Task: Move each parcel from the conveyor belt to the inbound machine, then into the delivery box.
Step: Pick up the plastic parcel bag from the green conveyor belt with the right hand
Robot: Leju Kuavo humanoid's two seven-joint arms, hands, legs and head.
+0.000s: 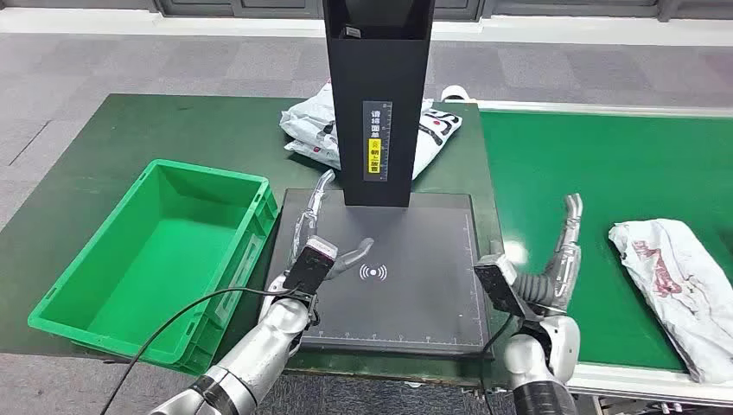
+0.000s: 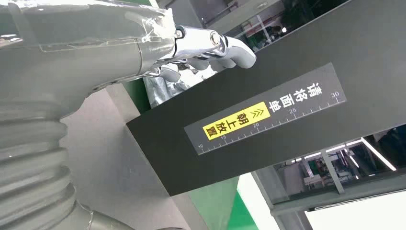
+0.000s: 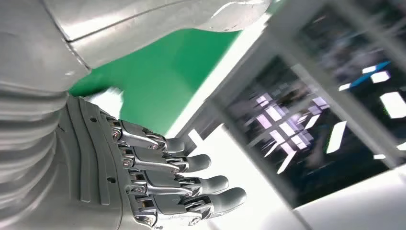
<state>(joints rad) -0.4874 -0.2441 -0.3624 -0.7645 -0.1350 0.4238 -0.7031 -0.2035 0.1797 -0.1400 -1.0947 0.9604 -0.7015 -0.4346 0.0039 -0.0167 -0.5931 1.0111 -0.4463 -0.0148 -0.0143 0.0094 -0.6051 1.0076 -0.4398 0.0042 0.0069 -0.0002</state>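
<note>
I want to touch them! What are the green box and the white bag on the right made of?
The open green box looks like hard moulded plastic: stiff ribbed walls, faint sheen. The crumpled white bag with red print, lying on the green conveyor belt, looks like thin soft plastic film: wrinkled, floppy and slightly shiny. Touch would confirm it.

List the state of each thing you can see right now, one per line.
green crate: empty, beside the scanner.
scanner platform: bare, no parcel on it.
white parcel on the belt: lying flat, untouched.
parcels behind the scanner column: piled, partly hidden.
left hand: open, over the platform, holding nothing.
right hand: open, holding nothing.
</note>
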